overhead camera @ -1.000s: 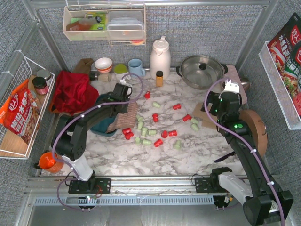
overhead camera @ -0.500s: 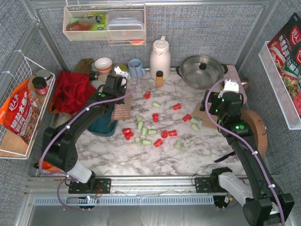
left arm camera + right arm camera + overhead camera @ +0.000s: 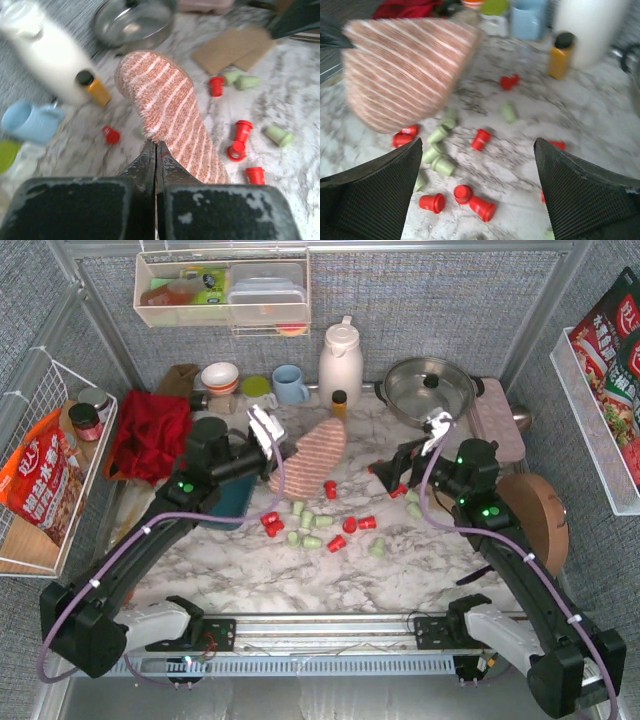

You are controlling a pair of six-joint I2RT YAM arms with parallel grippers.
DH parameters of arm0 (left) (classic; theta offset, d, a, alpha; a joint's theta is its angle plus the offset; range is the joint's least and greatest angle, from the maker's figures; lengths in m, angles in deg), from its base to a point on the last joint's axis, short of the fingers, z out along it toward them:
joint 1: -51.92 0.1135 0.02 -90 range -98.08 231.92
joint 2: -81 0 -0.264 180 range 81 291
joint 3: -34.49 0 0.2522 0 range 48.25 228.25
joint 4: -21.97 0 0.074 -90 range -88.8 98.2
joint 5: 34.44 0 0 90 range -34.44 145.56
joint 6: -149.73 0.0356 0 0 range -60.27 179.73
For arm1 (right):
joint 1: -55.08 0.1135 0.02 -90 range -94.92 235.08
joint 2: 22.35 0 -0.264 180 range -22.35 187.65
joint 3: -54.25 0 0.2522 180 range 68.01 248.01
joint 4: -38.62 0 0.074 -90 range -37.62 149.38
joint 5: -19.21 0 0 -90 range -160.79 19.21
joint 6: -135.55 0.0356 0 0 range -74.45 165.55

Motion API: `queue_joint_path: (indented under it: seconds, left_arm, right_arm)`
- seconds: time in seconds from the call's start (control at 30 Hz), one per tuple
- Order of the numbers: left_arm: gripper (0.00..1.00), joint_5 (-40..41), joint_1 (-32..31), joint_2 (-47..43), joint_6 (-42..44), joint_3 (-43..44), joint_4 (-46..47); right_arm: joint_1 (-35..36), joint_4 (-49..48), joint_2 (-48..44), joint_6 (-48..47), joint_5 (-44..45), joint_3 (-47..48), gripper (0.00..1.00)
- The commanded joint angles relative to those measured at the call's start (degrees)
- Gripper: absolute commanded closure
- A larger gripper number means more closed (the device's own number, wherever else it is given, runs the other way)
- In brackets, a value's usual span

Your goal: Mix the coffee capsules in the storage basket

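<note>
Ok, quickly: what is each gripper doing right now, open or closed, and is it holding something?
Left gripper: closed, pinching the edge of the striped cloth.
Right gripper: open, holding nothing.

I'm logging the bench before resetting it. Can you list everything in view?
coffee capsules: roughly twenty, red and mint green, scattered mid-table
storage basket: one, dark teal, left of them, partly hidden
striped cloth: one, pink and white, held over the table
jug: one, white, back centre
small bottle: one, amber, in front of the jug
pot: one, steel, back right
mug: one, blue, left of the jug
bowl: one, white and red, back left
red cloth: one, red, left side
left gripper: one, black, shut on the striped cloth
right gripper: one, black, open over the coffee capsules
</note>
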Motion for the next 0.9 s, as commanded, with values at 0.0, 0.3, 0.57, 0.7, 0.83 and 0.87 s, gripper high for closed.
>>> queue_joint_path:
  seconds: [0.0,0.3,0.57,0.7,0.83,0.87]
  left_arm:
    - [1.00,-18.19,-0.15,-3.16,7.51,-6.20,14.51]
    - [1.00,-30.52,-1.12,-2.79,12.69,-12.79,19.81]
    - [1.00,-34.07,-1.70,-5.02,-2.60,-21.12,43.91]
    - [1.00,-32.71,-2.66,-6.99,-3.47,-22.28,45.40]
    - [1.00,-30.65,-3.00,-8.67,-2.82,-23.21,45.25]
    - [1.00,-30.33,-3.15,-8.86,-2.64,-23.34,45.20]
  right_arm:
    - [5.76,-7.23,1.10,-8.46,-10.13,1.04,0.02]
    - [20.05,-3.77,9.63,-25.73,-10.72,4.39,0.01]
    - [25.10,-5.15,17.66,-28.69,-6.48,5.65,0.02]
    - [27.57,-8.11,19.04,-28.91,-6.79,5.29,0.07]
    - [29.03,-9.89,19.73,-28.80,-6.70,4.65,0.21]
    - [29.20,-10.64,19.66,-28.67,-6.72,4.34,0.25]
